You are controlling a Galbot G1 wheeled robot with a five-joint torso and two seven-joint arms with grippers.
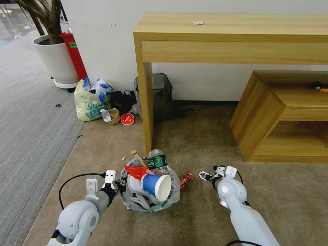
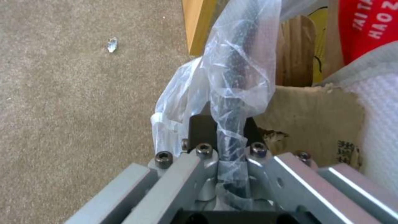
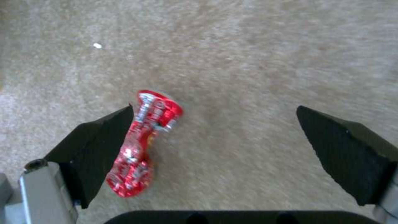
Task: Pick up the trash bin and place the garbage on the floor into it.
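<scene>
Left claw (image 2: 226,149) clamped on trash bin (image 1: 150,200) rim; right claw (image 3: 215,149) wide apart near red wrapper (image 3: 143,146) on floor (image 3: 248,62).

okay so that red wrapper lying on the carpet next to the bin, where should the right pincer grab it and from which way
Grip the red wrapper across its narrow pinched waist, coming straight down from above: it lies flat on the floor, long and thin. The right pincer is open above it, but the wrapper sits off to one side, so centre over it first.
</scene>
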